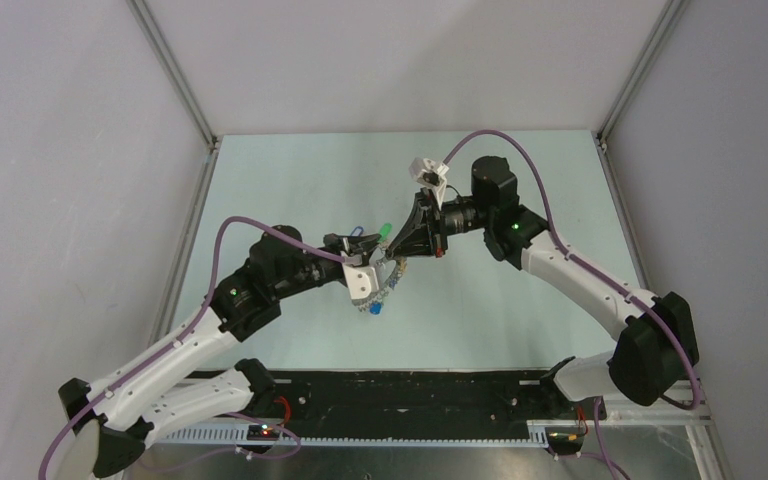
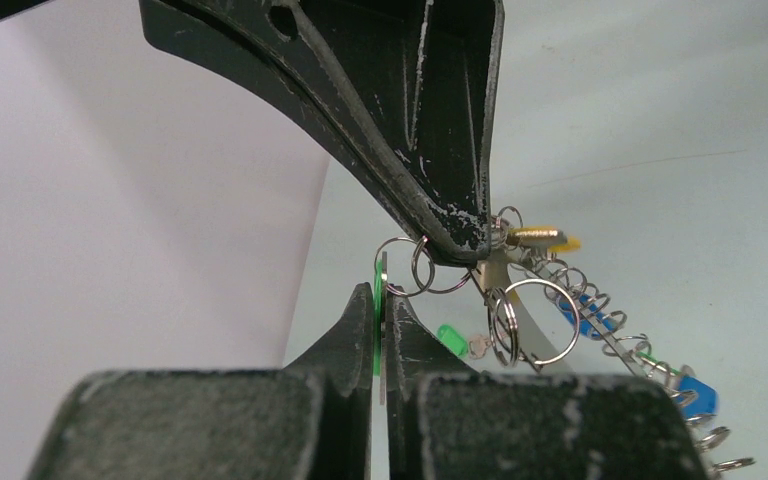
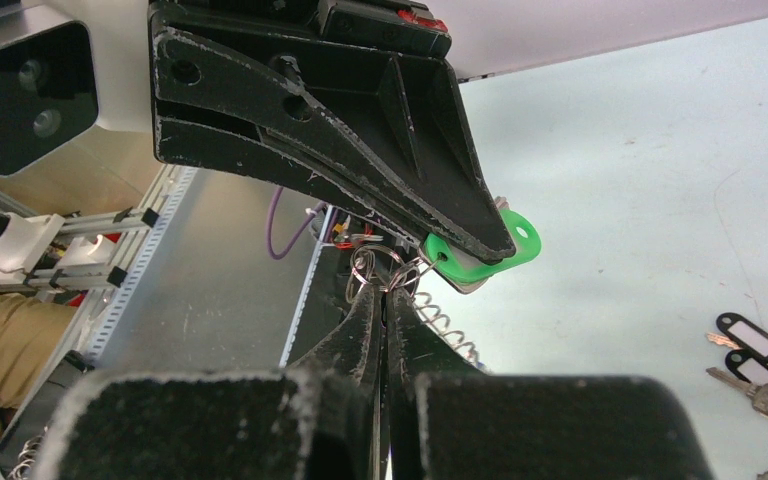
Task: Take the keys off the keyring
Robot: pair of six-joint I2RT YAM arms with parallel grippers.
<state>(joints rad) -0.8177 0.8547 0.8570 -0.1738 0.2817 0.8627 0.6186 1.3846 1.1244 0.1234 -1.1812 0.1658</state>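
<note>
Scuffed black left claw (image 2: 381, 305) clamped on a silver key with a green oval plastic tag (image 3: 515, 238), nose to nose with the right claw (image 3: 382, 292), which is pinched shut on the keyring with its coil-like row of wire loops, both held above the pale surface (image 1: 520, 290). Small wire split rings (image 2: 535, 320) and blue-tagged keys (image 2: 695, 392) dangle beside them; loose keys (image 3: 755, 370) lie well apart.

Three cameras, one spot
My top view looks down from behind the arm bases (image 1: 600, 375); each wrist camera sits close in, facing the other, and all three share the keys (image 1: 375, 303).
</note>
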